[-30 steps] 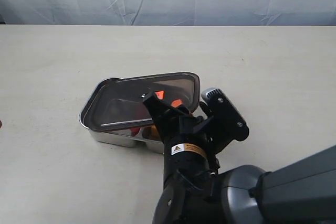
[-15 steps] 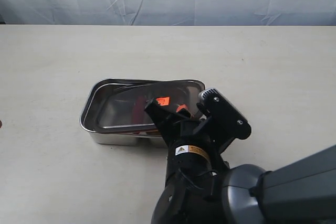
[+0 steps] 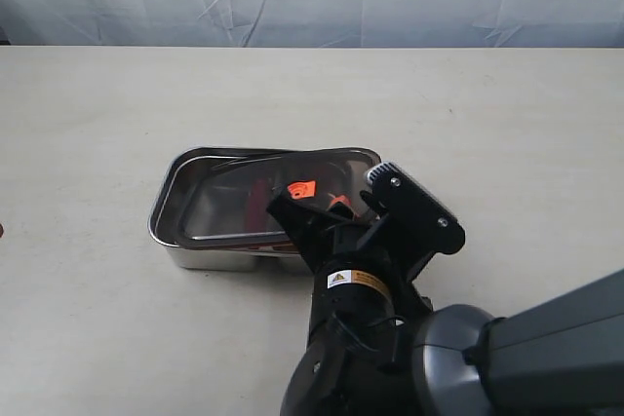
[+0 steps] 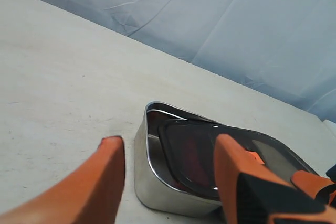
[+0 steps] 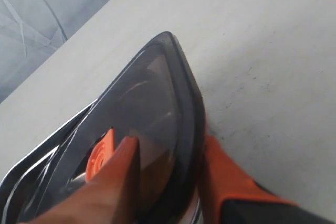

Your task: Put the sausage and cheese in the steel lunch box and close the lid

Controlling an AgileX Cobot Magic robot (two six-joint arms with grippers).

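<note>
On the table (image 3: 468,114), left of centre in the exterior view, the steel lunch box (image 3: 205,258) stands with the lid (image 5: 152,87) lying askew over it: shifted toward the right end, not seated in the rim. A dim red shape under the smoky plastic is probably the sausage (image 4: 191,158). The cheese cannot be made out.

The right gripper (image 5: 169,145) straddles the lid's edge, one finger over the top face and the other just outside the rim. Whether the fingers press on the lid cannot be told. The left gripper (image 4: 169,140) stands half open and empty near the box's opposite end.

Handling notes:
- The lid looks thin, stiff and light, with a smooth face that is likely slippery. Take hold at the rim, not on the flat.
- The rim seal will likely resist. Align all four corners, then press evenly downward.
- The box is probably light enough to slide, so brace its far wall before pushing.
</note>
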